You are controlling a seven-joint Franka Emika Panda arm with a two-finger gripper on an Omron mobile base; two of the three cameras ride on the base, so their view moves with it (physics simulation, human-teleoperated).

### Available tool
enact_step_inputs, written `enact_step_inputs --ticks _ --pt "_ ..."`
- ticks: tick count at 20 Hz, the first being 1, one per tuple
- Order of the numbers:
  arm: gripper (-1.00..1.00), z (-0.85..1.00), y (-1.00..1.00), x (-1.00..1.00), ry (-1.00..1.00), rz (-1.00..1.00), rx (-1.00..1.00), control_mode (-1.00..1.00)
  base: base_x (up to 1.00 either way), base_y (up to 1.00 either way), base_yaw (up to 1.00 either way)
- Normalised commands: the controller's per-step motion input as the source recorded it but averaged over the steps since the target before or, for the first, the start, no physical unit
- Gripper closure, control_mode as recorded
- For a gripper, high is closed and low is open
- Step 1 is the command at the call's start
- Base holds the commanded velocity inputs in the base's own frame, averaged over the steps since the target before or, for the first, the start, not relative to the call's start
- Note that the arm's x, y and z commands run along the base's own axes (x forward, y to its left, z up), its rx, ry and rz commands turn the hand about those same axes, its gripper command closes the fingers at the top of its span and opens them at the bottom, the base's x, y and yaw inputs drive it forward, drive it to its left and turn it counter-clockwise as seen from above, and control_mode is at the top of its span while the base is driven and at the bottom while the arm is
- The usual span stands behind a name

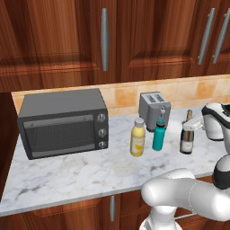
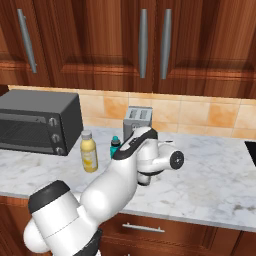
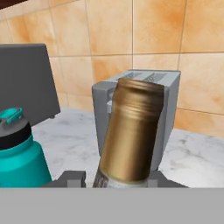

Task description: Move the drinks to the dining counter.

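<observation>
Marble worktop point(image 1: 81, 173) is carrying three bottles in a row in front of a grey toaster point(image 1: 154, 108) sitting against the tiled back edge, with one dark toaster oven point(image 1: 63, 122) standing toward the left end. One yellow bottle point(image 1: 138, 137) with a white cap is standing leftmost, one teal bottle point(image 1: 159, 134) with a dark cap is standing just beside it, and one dark glass bottle point(image 1: 187, 134) with a gold foil neck and pale label is standing nearest the right end. Gripper point(image 3: 114, 178) is sitting at that bottle's neck, jaws narrowed on either side of it; whether they are pressing it I cannot tell.
</observation>
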Motion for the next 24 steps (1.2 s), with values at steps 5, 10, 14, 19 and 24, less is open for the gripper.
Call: enact_step_inputs --ticks 5,10,14,19,24 --pt "1.00 0.00 -0.02 -0.05 -0.01 0.00 0.00 -1.00 0.00 0.00 0.00" --pt "1.00 0.21 -0.05 -0.42 -0.09 0.00 0.00 -1.00 0.00 0.00 0.00" --pt "1.00 0.75 0.00 -0.78 -0.16 0.08 0.00 -1.00 0.00 0.00 0.00" --pt "1.00 0.72 0.16 -0.85 -0.08 0.13 0.00 -1.00 0.00 0.00 0.00" --pt "1.00 0.46 0.63 -0.73 0.00 0.19 -0.03 -1.00 0.00 0.00 0.00"
